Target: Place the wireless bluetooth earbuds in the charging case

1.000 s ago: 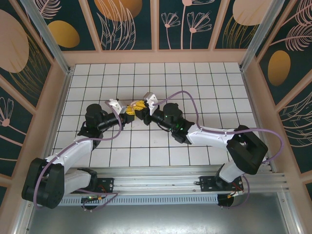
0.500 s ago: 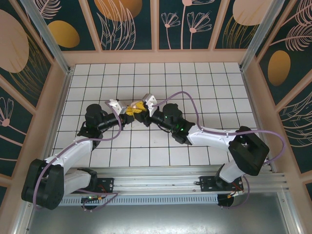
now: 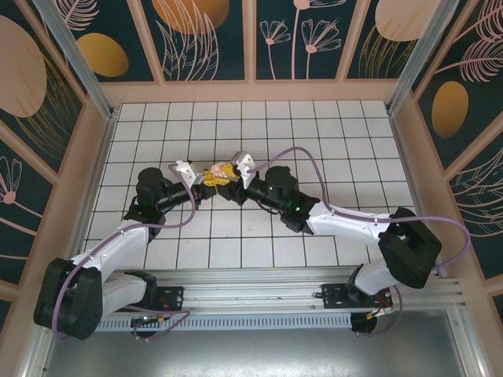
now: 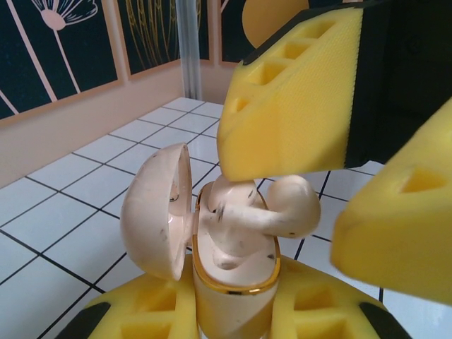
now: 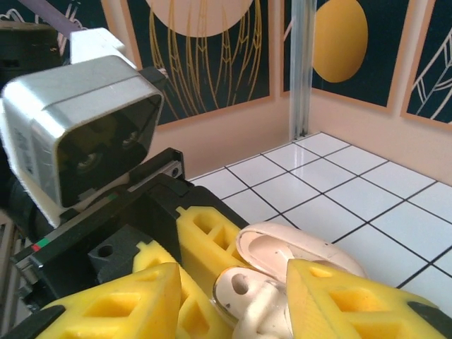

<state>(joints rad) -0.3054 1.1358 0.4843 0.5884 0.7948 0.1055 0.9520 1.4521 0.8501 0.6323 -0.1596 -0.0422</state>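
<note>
Left wrist view: we see the right gripper (image 4: 286,201) spread wider than a second ago and let go of the earbud (image 4: 282,208), which lies askew, half-seated in the open case (image 4: 233,279) pinched by the left gripper (image 4: 233,321), probably needing a push home.

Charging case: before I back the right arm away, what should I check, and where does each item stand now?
1. Left gripper clamped on charging case: ok.
2. Lid open: ok, swung to the side.
3. Earbud seated in its well: not ok; it lies tilted across the opening, one end out over the rim.
4. Right gripper jaws apart: ok.
5. Right fingers clear of the earbud: cannot tell; the upper one sits very close.
</note>
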